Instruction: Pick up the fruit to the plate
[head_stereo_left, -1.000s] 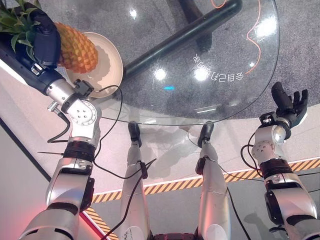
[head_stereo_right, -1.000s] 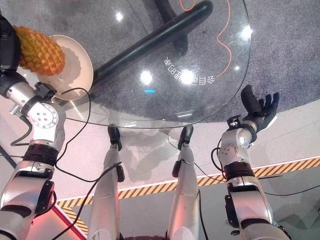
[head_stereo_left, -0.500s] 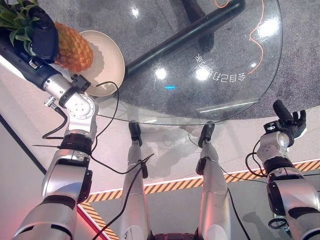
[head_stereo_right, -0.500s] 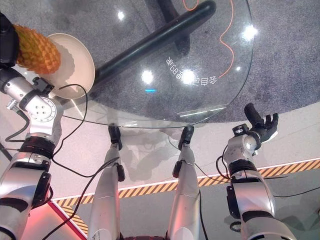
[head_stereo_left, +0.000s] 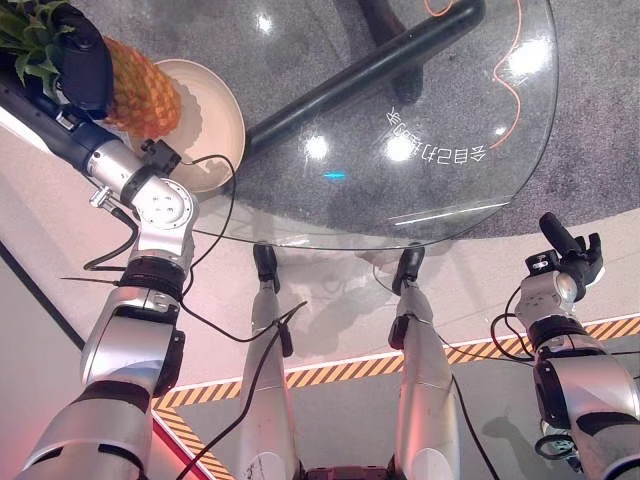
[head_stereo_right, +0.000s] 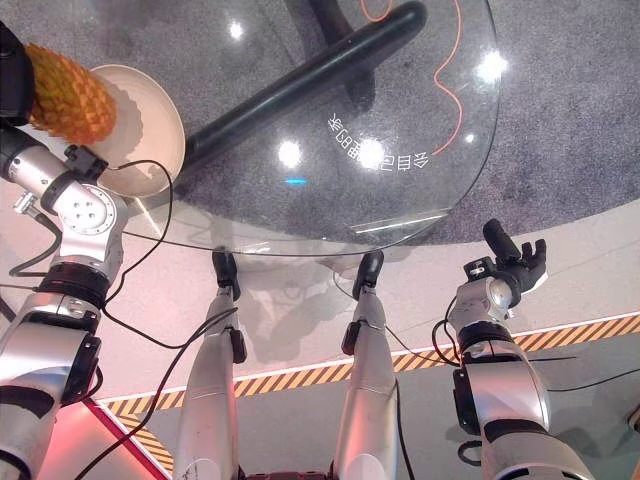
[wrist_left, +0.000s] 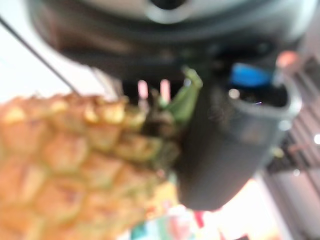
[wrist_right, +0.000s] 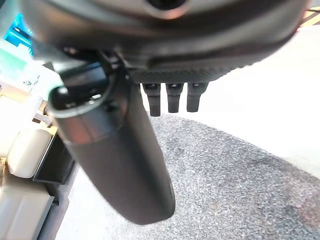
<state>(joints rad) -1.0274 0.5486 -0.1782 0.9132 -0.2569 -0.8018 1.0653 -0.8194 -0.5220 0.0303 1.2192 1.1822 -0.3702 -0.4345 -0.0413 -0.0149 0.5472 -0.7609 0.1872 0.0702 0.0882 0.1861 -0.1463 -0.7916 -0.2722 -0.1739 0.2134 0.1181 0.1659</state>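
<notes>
- Pineapple (head_stereo_left: 140, 90) is held by the left hand (head_stereo_left: 85, 62), whose dark fingers wrap the fruit where the green crown (head_stereo_left: 30, 35) meets the scaly orange body.
- Its body hangs above the plate (head_stereo_left: 215, 110), over the rim nearest the left arm; whether it touches the plate cannot be told from the head views.
- In the left wrist view the pineapple's orange skin (wrist_left: 65, 160) lies right against the dark thumb (wrist_left: 225, 150), with a green leaf (wrist_left: 185, 97) poking out between them.
- The cream plate sits on the round glass table (head_stereo_left: 400, 200), close to the table's edge on the left-arm side.
- The right hand (head_stereo_left: 568, 250) is off the table, just beyond the glass rim and well apart from the plate, lowered with palm empty.
- In the right wrist view its thumb (wrist_right: 120, 160) sticks out straight and the fingers (wrist_right: 172, 97) show as a short row of straight stubs, so this hand is relaxed and holds nothing.
- A dark tubular table leg (head_stereo_left: 370, 70) shows through the glass, running away from the plate, and a thin orange cable (head_stereo_left: 515, 70) curves on the grey floor beneath the far side of the table.
</notes>
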